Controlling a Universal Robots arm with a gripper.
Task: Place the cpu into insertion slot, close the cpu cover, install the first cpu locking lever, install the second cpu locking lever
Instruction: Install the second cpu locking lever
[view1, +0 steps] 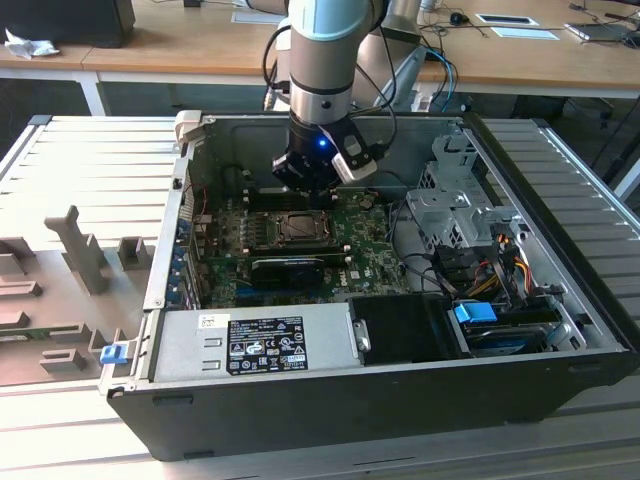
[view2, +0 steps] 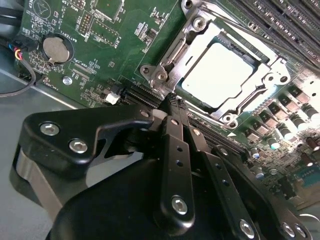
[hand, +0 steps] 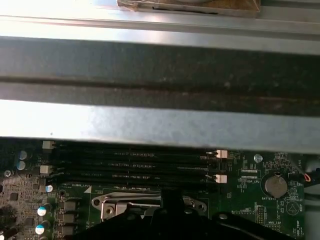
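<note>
While tool (view2: 172, 102) nears cpu cover (view2: 192, 37), coin battery (view2: 54, 49) sits apart

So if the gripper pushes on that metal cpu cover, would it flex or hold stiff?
The cpu cover is a thin metal frame around a window, so it probably flexes slightly. It seems to lie flat over the cpu, so that likely backs it. The gripper tips sit at its edge.

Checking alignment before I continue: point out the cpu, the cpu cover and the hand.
cpu (view2: 222, 75), second wrist view, middle of its pale face.
cpu cover (view2: 176, 52), second wrist view, frame's side bar.
hand (view2: 172, 100), second wrist view, between its fingertips.
</note>
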